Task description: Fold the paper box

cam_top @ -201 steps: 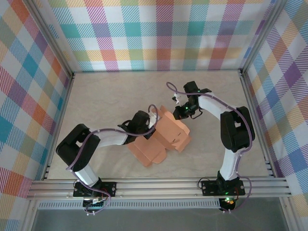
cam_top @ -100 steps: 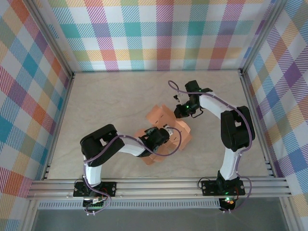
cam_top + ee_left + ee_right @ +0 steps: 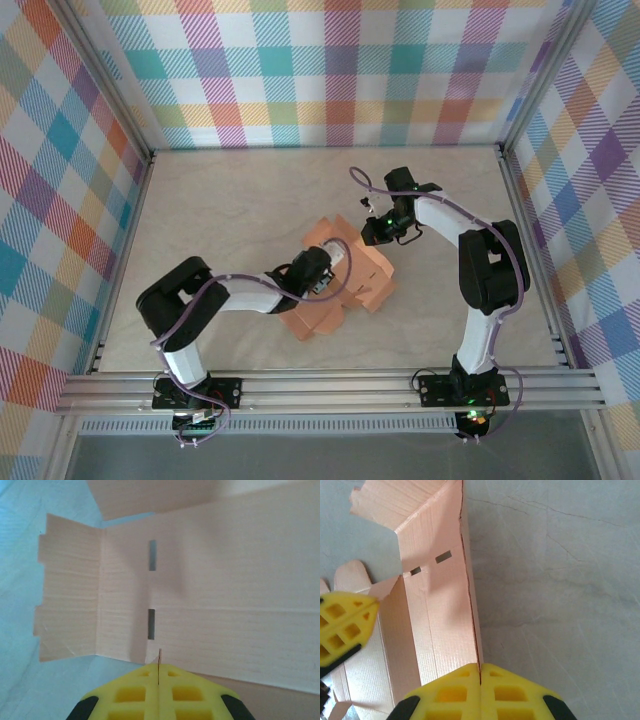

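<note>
The paper box (image 3: pixel 345 285) is a salmon-orange die-cut cardboard sheet, partly folded, lying mid-table between the two arms. My left gripper (image 3: pixel 335 272) is shut on a thin upright edge of the paper box (image 3: pixel 200 580), which has two dark slots and a notched side flap. My right gripper (image 3: pixel 372 238) is shut on the far wall of the paper box (image 3: pixel 440 610), whose edge runs up from between the yellow fingers (image 3: pixel 455 695). The left gripper's yellow fingers (image 3: pixel 342 625) show at the left of the right wrist view.
The pale table surface (image 3: pixel 220 210) lies open on the left and at the back. Checked walls (image 3: pixel 330 70) and an aluminium frame (image 3: pixel 330 385) close the workspace in. The right arm (image 3: pixel 480 280) stands along the right side.
My left gripper stayed shut on the sheet's middle edge. A flap that stood raised now lies lower. The right gripper held still.
</note>
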{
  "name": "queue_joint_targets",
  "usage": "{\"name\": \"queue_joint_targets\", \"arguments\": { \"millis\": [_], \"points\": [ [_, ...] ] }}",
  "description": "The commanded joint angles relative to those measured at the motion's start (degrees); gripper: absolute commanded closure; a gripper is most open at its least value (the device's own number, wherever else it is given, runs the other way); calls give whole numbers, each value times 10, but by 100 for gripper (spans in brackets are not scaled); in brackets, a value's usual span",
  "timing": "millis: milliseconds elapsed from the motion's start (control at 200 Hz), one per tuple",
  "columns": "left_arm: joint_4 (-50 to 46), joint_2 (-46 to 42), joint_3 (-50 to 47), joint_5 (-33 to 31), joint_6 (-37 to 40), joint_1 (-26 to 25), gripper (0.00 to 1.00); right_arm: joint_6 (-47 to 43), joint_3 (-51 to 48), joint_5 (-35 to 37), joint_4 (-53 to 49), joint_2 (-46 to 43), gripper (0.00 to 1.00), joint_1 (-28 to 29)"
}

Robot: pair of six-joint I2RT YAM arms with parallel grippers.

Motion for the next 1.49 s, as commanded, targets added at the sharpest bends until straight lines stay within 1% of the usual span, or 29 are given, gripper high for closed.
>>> {"name": "queue_joint_targets", "arguments": {
  "millis": [0,60,285,365,475,565,635,700,765,825,880,925,980,1060,1165,1185,1215,1245,1265,1280,1310,1330,1365,1390,1415,1435,1490],
  "points": [
    [-7,-36,-11,132,-75,41,100,9,-7,-32,2,-6,100,4],
    [-16,-39,-9,154,-80,56,100,10,-7,-33,4,-7,100,3],
    [-48,-31,4,159,-38,56,100,11,-8,-33,4,-7,100,4],
    [-63,-22,10,115,-6,35,99,12,-9,-34,4,-8,100,4],
    [-72,16,29,-6,51,-15,99,14,-8,-35,7,-6,100,4],
    [-58,49,40,-71,74,-45,99,16,-7,-37,7,-5,100,4],
    [-43,70,46,-110,87,-66,99,16,-7,-37,6,-6,100,4],
    [-34,89,53,-137,100,-79,97,16,-8,-38,6,-6,100,4],
    [-29,100,58,-150,102,-82,96,16,-8,-37,6,-8,100,4],
    [-15,96,52,-148,94,-81,96,15,-8,-36,5,-8,100,4],
    [-10,81,45,-131,77,-75,94,14,-9,-34,4,-9,100,4],
    [-26,62,43,-96,54,-67,92,14,-9,-31,5,-10,100,4],
    [-43,37,42,-60,34,-57,86,12,-12,-28,7,-12,100,4],
    [-57,10,46,-38,17,-46,75,12,-19,-17,16,-19,100,4],
    [-72,-29,46,5,-21,-22,67,11,-25,-3,21,-26,100,5],
    [-74,-41,43,21,-32,-14,64,12,-26,-2,21,-26,100,4],
    [-75,-57,41,44,-50,0,63,12,-27,-1,21,-28,100,4],
    [-74,-73,37,67,-70,14,55,11,-30,0,23,-30,100,4],
    [-73,-83,34,83,-81,22,54,11,-33,1,25,-32,100,4],
    [-72,-92,32,95,-93,31,49,11,-34,1,26,-33,100,4],
    [-73,-106,31,119,-112,47,46,11,-38,2,30,-35,100,4],
    [-75,-114,32,141,-124,57,41,10,-41,2,33,-37,100,4],
    [-79,-125,34,176,-146,75,39,9,-46,3,37,-41,100,4],
    [-81,-132,37,198,-159,87,34,7,-50,4,39,-41,100,4],
    [-82,-136,40,220,-176,98,33,6,-54,6,43,-44,100,4],
    [-83,-138,43,240,-187,107,30,4,-57,7,45,-45,100,4],
    [-87,-139,56,294,-215,129,29,2,-62,8,51,-48,100,4]
  ]
}}
